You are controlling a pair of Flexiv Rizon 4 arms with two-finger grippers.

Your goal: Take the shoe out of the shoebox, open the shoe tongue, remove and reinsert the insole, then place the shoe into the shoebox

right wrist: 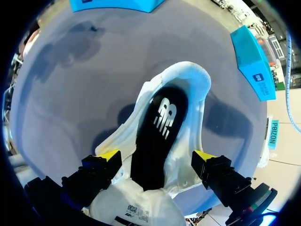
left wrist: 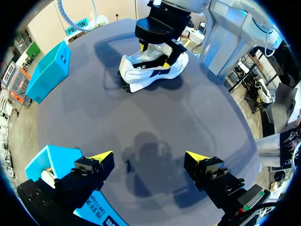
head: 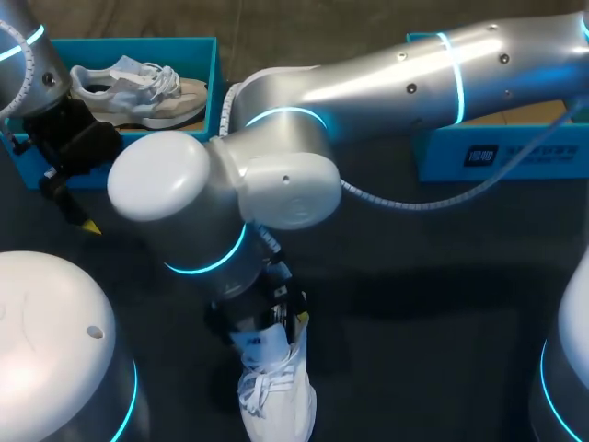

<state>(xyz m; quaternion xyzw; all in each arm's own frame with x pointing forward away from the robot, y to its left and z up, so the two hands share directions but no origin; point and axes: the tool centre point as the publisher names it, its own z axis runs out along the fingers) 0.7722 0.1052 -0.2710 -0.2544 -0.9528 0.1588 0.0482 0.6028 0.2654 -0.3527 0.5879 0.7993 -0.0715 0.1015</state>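
- The shoe (head: 276,387) lies on the table (head: 442,276), outside the shoebox (head: 138,42), with its black insole (right wrist: 160,136) seated inside
- Right gripper (right wrist: 155,155) straddles the shoe's opening, fingers wide – the insole step, I judge
- Next: narrow, dip in, pinch the insole's edge
- Left gripper (left wrist: 149,155), wide and empty, hangs well away from the shoe – near the shoebox

A dark grey table (head: 414,304) carries three things. A white shoe (head: 276,391) stands on its sole at the near edge. Well beyond the shoe to its left sits an open blue shoebox (head: 138,43). Well beyond the shoe to its right sits a second blue box (head: 497,155).
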